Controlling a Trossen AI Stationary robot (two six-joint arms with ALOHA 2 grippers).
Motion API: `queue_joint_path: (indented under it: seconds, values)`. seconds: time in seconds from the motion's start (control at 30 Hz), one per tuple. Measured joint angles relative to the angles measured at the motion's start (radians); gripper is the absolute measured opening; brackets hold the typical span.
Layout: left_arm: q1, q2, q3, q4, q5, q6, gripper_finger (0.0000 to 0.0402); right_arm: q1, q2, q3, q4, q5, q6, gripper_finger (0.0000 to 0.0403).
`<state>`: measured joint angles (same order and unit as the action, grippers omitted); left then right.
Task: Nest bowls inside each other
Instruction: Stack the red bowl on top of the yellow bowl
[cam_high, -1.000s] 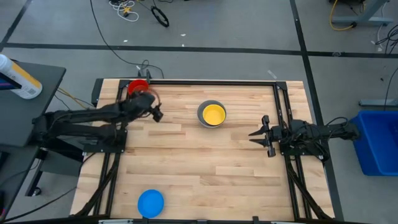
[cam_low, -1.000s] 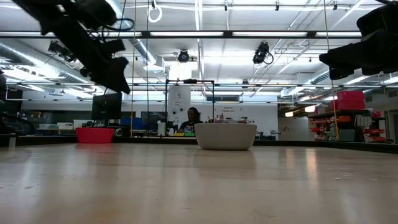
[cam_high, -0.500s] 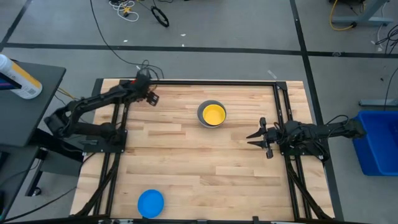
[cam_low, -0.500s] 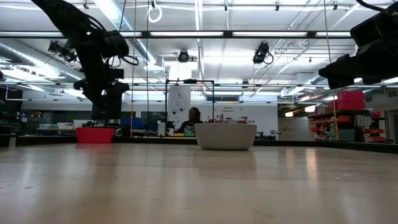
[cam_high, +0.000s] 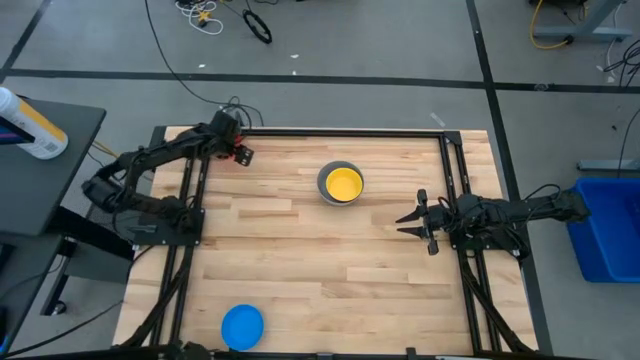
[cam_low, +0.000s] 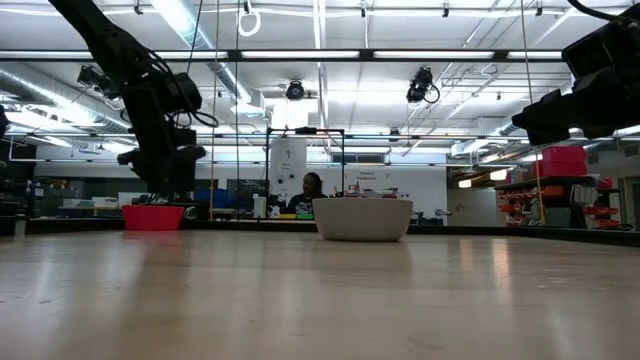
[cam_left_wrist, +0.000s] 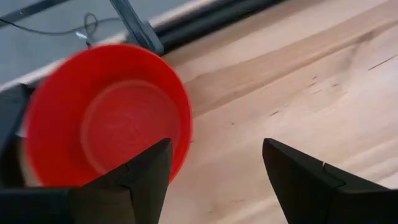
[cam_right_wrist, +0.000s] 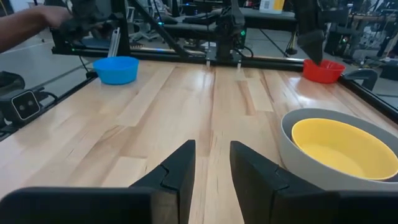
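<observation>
Bowls sit scattered across the wooden table (cam_high: 330, 260), and the grey bowl (cam_high: 341, 171) serves as the landmark — it stands near the table's middle, toward the far edge, with the yellow bowl (cam_high: 344, 185) already nested inside it. The red bowl (cam_left_wrist: 106, 118) sits well to the left of the grey one, at the far left corner just beside the black frame rail (cam_high: 340, 131). The light blue bowl (cam_high: 242, 326) lies well apart from the grey bowl, down at the near edge on the left side.

The left gripper (cam_high: 240, 153) hangs just over the red bowl, its fingers (cam_left_wrist: 140, 177) spread wide and holding nothing; one finger shows over the bowl's rim, the other over bare wood.

The right gripper (cam_high: 412, 218) waits to the right of the grey bowl, nearer the right rail, pointed toward the bowl — its fingers (cam_right_wrist: 177, 168) stand only a little apart, with nothing between them.

A person's arm (cam_right_wrist: 28, 25) shows beyond the table.
</observation>
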<state>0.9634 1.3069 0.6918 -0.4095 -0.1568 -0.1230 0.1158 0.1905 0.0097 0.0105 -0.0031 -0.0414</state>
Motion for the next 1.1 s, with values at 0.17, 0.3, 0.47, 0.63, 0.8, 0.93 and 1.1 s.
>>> queue_joint_path:
  seconds: [0.17,0.3,0.47,0.63,0.8,0.93,1.1]
  values:
    - [-0.002,0.084,0.003,0.038,0.013,0.008,0.0256,0.000,0.000,0.000,0.000,-0.001,0.000,0.0109]
    - [-0.002,0.097,0.018,0.050,0.003,0.003,0.0246,0.000,0.000,0.000,0.000,0.000,0.000,0.0110]
    - [-0.002,0.096,0.018,0.058,-0.037,-0.016,0.0226,0.000,0.000,0.000,0.000,0.000,0.000,0.0109]
    - [-0.002,0.096,0.018,0.057,-0.075,-0.045,0.0205,0.000,0.000,0.000,0.000,0.000,0.000,0.0110]
    - [-0.002,0.100,0.018,0.049,-0.079,-0.055,0.0197,0.000,0.000,0.000,0.000,-0.009,0.000,0.0109]
    - [-0.002,0.103,0.018,0.026,-0.080,-0.074,0.0203,0.000,0.000,0.000,0.000,-0.009,0.000,0.0109]
    - [-0.002,0.103,0.018,0.008,-0.080,-0.119,0.0203,0.000,0.000,0.000,0.000,-0.011,0.000,0.0110]
